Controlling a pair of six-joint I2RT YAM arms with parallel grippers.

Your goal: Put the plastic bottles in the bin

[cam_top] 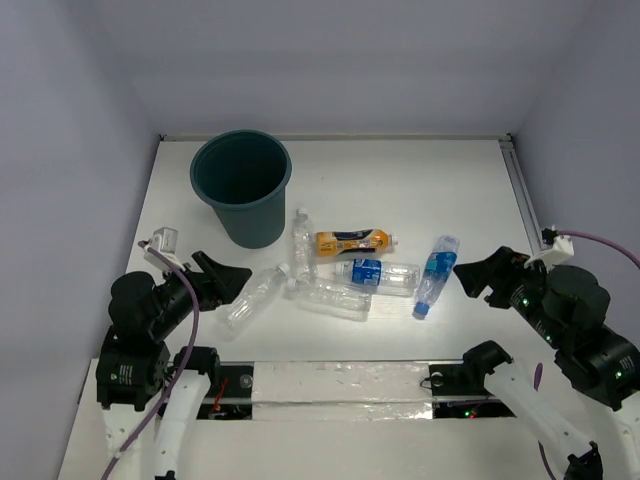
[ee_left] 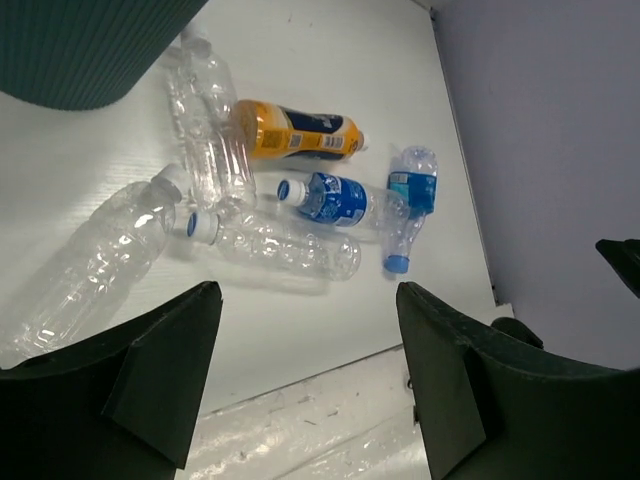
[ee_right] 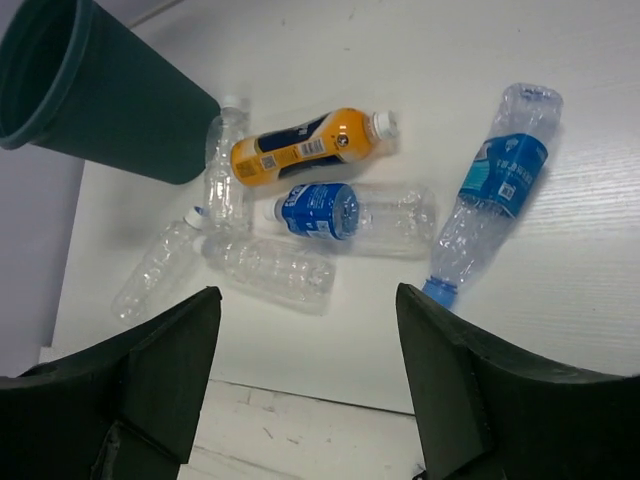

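- Gaping wide apart, the jaws of the left gripper [cam_top: 232, 277] hang over the table [cam_top: 450, 190], and the jaws of the right gripper [cam_top: 478, 276] are spread just as wide.
- Just beyond the left jaws lies a clear bottle [cam_top: 252, 297], the nearest thing to them.
- Nearest the right jaws, but apart from them, lies a blue-capped bottle [cam_top: 435, 273] with a blue label.
- Between the two pairs of jaws lies the rest of the cluster: a second clear bottle [cam_top: 335, 298], a second blue-labelled bottle [cam_top: 378, 273], an orange bottle [cam_top: 352, 241] with a white cap, and a third clear bottle [cam_top: 302, 243].
- Farthest out, beyond the left jaws, the bin [cam_top: 242, 185] stands upright, with the third clear bottle just beside its base.
- Only the top view shows both arms and the bin's whole open mouth. The left wrist view catches just its ribbed wall, and the right wrist view adds part of its rim.
- Counted: six bottles, all lying on the table, of which three are clear, two blue-labelled and one orange. There are also one bin and two grippers.
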